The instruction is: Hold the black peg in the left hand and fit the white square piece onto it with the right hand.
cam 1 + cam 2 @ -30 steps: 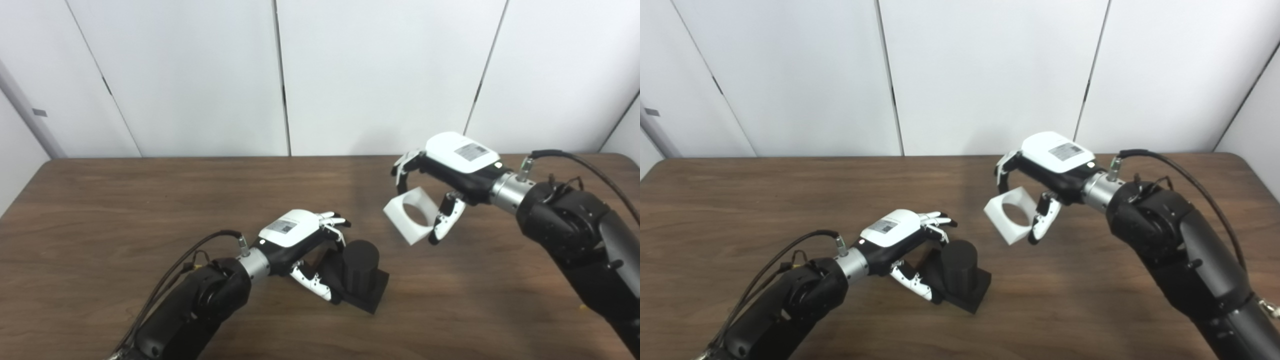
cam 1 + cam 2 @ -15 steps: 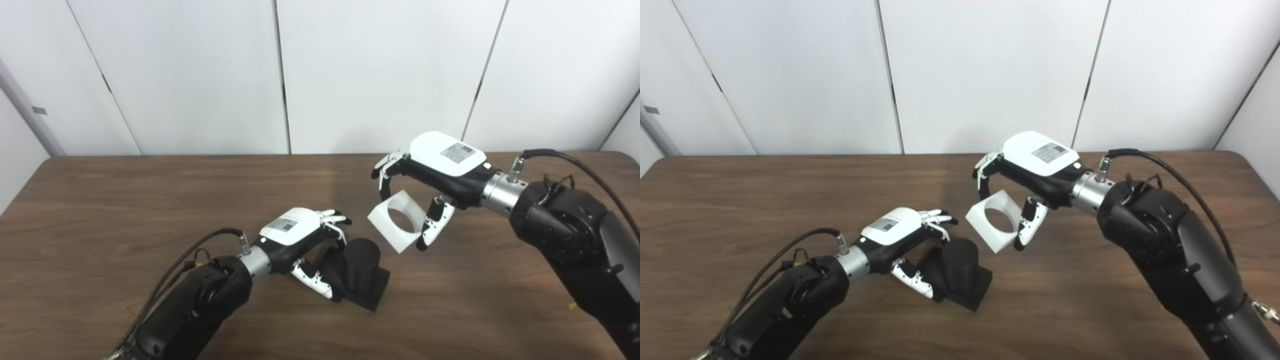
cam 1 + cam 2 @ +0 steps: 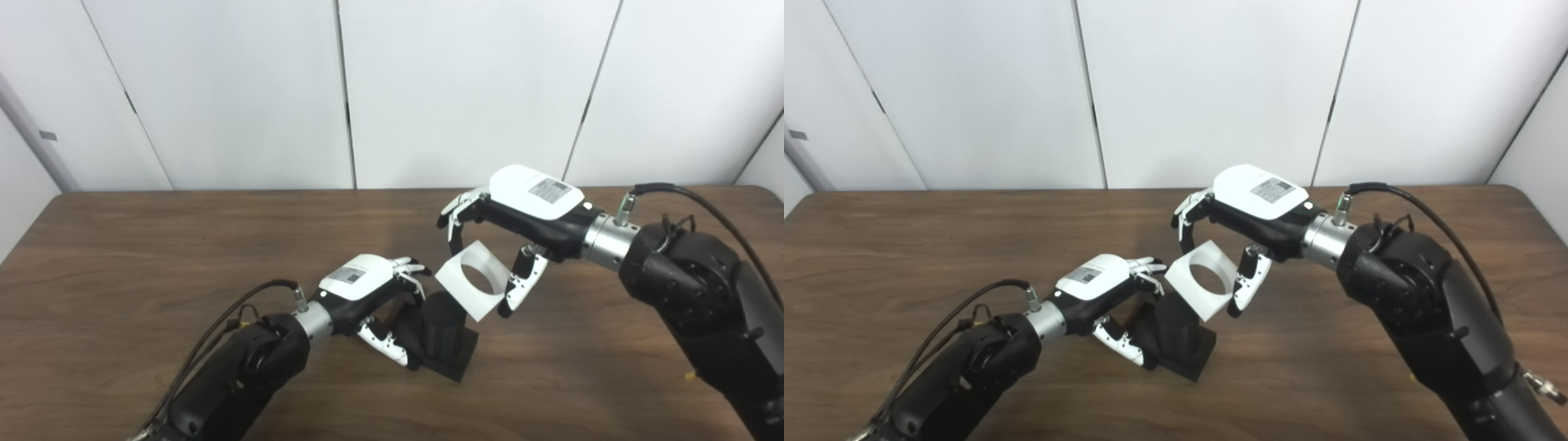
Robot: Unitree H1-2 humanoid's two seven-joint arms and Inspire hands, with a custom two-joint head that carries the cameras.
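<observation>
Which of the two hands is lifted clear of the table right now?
The right hand, holding the white square piece in the air. The left hand sits low, gripping the black peg on the table.

This looks like a robot test room or a lab. A bare brown wooden table [image 3: 122,257] stands against plain white wall panels [image 3: 465,92] with dark seams at the far side, and nothing homely is around it.
</observation>
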